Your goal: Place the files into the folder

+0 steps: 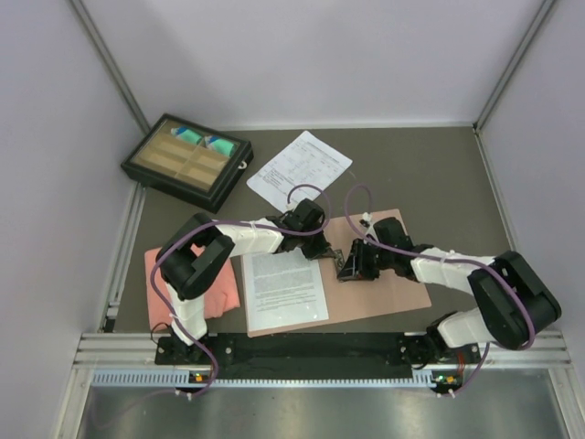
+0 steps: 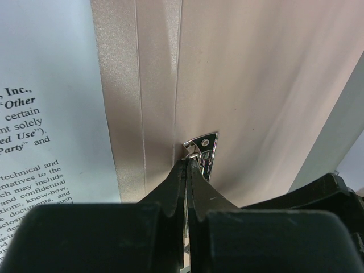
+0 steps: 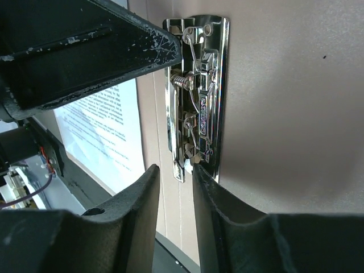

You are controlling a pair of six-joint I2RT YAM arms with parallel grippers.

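The tan folder (image 1: pixel 393 285) lies open on the table. Its chrome clip (image 3: pixel 199 96) sits beside the spine and also shows in the left wrist view (image 2: pixel 203 147). The dense-text sheet (image 1: pixel 283 291) lies on the folder's left half (image 2: pixel 45 85). The table-layout sheet (image 1: pixel 300 169) lies on the table behind the folder. My left gripper (image 1: pixel 320 240) is shut, its tips (image 2: pixel 189 162) touching the clip's far end. My right gripper (image 1: pixel 351 265) is open a little, and its jaws (image 3: pixel 175 169) straddle the clip's near end tab.
A salmon-pink folded cloth (image 1: pixel 196 283) lies left of the folder, partly under the left arm. A black compartment tray (image 1: pixel 187 160) stands at the back left. White walls close in the sides and back. A metal rail (image 1: pixel 320 347) runs along the near edge.
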